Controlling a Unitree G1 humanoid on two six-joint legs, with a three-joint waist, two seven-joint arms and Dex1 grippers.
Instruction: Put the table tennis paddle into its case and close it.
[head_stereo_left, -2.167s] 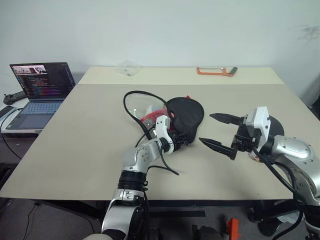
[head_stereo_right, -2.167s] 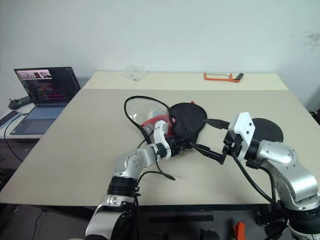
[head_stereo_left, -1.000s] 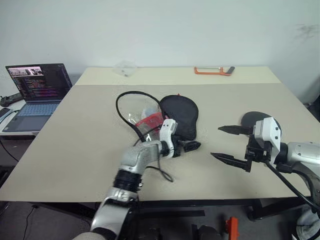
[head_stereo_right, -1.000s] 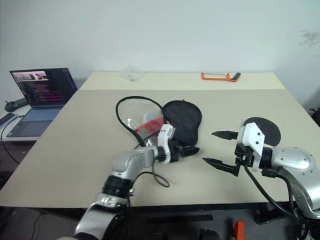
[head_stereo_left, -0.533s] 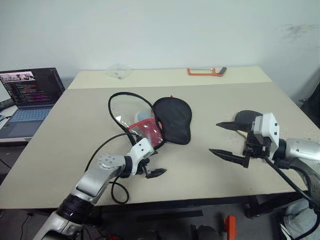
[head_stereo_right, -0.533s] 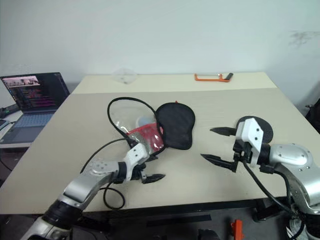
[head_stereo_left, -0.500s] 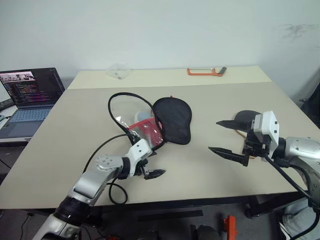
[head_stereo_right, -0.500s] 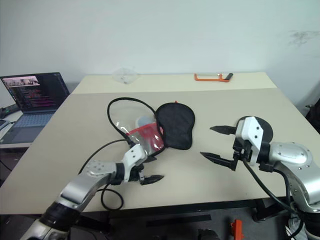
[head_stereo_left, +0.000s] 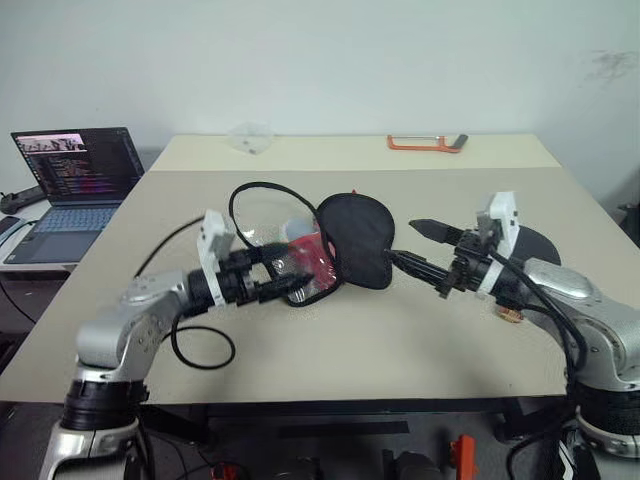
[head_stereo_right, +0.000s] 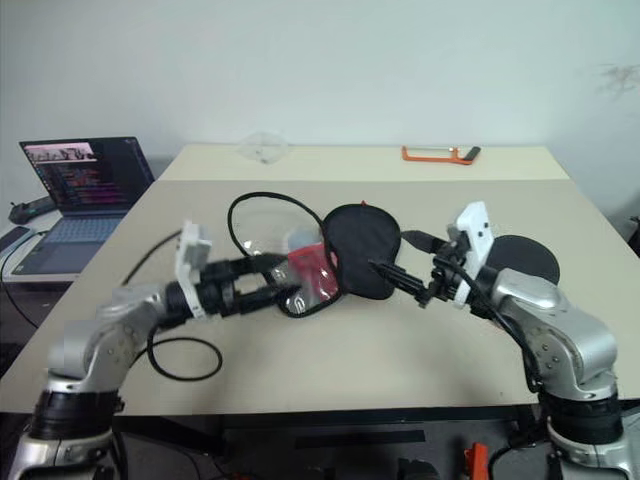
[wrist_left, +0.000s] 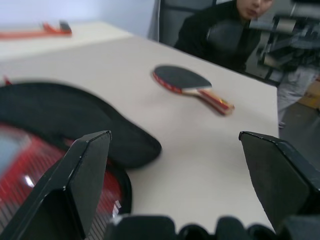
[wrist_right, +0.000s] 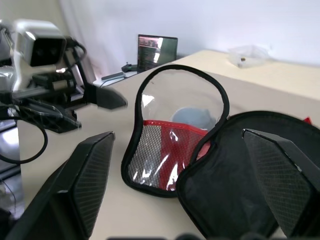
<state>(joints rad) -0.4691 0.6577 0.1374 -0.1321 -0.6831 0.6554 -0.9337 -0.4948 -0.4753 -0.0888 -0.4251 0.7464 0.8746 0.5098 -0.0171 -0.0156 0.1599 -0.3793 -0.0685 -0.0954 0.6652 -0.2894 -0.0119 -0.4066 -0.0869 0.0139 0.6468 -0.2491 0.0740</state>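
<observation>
Black fingers of the left gripper stand wide apart and hold nothing, pointing across the table toward the red mesh part of the case; their tips hover at the case's near edge, though whether they touch it cannot be told. Opposite, the right gripper is also spread wide and empty, its fingertips close beside the black half of the case.

That soft paddle-shaped fabric pouch with a black round flap, a red mesh lower panel and a clear window ringed by a black zip edge lies unzipped and folded open near the middle of the beige table, between the two grippers.

A table tennis paddle with a round black rubber face and a light wooden handle striped red-orange lies flat on the table behind the right arm, apart from the case.

Farther off, an orange-framed tool and a crumpled clear plastic piece sit by the table's far edge. An open laptop stands on a side desk to the left. A person in dark clothing sits beyond the table in the left wrist view.
</observation>
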